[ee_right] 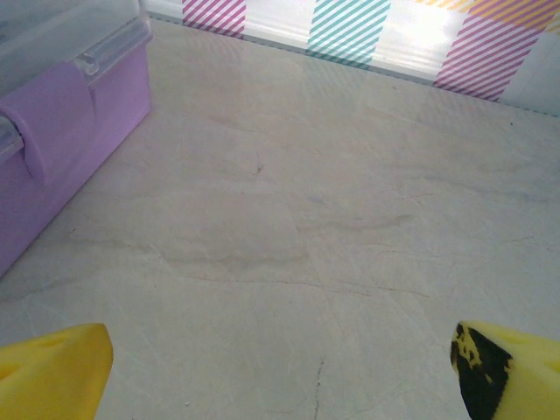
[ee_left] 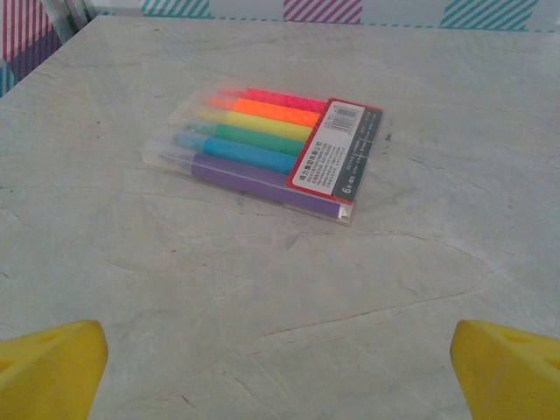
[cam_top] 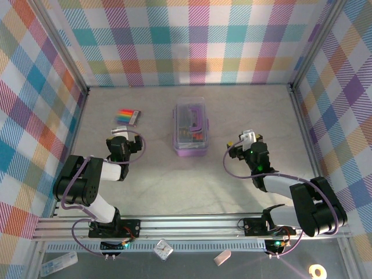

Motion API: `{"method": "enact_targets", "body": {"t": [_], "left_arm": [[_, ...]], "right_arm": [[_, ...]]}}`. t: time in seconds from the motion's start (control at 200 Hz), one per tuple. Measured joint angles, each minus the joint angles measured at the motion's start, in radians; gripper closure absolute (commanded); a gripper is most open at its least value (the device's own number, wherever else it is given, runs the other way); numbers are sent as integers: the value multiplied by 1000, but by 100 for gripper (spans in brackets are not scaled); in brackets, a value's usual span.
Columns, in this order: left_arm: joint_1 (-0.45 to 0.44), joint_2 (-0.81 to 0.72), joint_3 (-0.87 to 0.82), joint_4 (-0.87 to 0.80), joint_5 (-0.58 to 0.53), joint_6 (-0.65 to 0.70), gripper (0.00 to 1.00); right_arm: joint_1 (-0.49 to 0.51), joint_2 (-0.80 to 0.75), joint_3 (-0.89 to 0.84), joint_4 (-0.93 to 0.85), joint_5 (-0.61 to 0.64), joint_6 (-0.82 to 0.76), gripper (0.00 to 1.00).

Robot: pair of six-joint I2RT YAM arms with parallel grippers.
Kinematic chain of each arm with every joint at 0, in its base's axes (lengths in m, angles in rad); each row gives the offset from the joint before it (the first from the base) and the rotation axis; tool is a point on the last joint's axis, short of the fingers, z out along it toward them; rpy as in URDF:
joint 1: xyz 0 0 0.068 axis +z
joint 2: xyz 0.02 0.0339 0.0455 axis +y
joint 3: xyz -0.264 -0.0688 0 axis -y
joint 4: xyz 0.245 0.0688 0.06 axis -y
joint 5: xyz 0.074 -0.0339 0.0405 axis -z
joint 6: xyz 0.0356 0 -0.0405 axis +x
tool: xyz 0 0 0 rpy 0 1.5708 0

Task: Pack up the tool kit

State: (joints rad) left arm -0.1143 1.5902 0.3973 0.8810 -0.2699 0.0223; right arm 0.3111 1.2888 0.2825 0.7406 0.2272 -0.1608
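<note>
The purple box stands at the table's middle with its clear lid down; small tools show faintly through the lid. Its purple latch and wall sit at the left of the right wrist view. My left gripper rests low on the table to the left of the box, open, its yellow fingertips wide apart over bare surface. My right gripper lies to the right of the box, also open, with one yellow fingertip at each lower corner and nothing between them.
A flat rainbow-striped marker pack lies just beyond the left gripper, at the back left. Checked walls enclose the table on three sides. Small loose items lie below the rail at the near edge.
</note>
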Motion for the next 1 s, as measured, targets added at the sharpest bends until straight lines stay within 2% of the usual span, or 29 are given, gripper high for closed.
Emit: {"method": "enact_targets", "body": {"t": [0.22, 0.405, 0.755, 0.855, 1.0], "left_arm": [[0, 0, 0, 0, 0, 0, 0], [0, 0, 0, 0, 0, 0, 0], [0, 0, 0, 0, 0, 0, 0], [0, 0, 0, 0, 0, 0, 0], [0, 0, 0, 0, 0, 0, 0]], "right_arm": [[-97, 0, 8, -23, -71, 48, 1], [-126, 8, 7, 24, -84, 44, 1], [-212, 219, 22, 192, -135, 56, 1], [-259, 253, 75, 114, -163, 98, 1], [-301, 253, 128, 96, -181, 137, 1]]}}
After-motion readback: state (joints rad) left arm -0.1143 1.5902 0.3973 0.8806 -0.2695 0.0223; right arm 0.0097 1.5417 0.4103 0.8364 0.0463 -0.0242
